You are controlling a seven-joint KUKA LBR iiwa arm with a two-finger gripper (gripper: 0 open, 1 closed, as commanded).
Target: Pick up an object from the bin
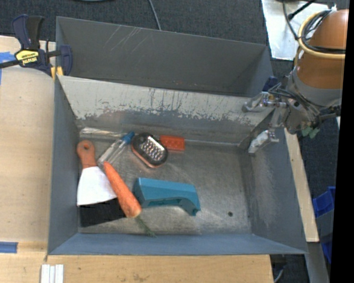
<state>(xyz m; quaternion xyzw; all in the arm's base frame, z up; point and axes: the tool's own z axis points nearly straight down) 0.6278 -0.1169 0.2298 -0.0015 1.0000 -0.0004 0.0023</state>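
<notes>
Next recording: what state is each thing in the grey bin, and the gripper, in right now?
Two-finger gripper: open, empty, over grey metal bin's right wall.
Orange carrot-shaped toy: lying across the scraper.
White-and-black scraper, reddish handle: flat, by left wall.
Blue plastic block: lying flat, centre floor.
Round copper-rimmed grater: lying near back wall.
Orange-red rectangular block: lying beside the grater.
Clear blue-tipped tube: lying left of grater.

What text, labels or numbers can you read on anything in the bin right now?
None readable. The teal blue tool, the orange carrot, the white scraper and the oval grater show no lettering.
</notes>
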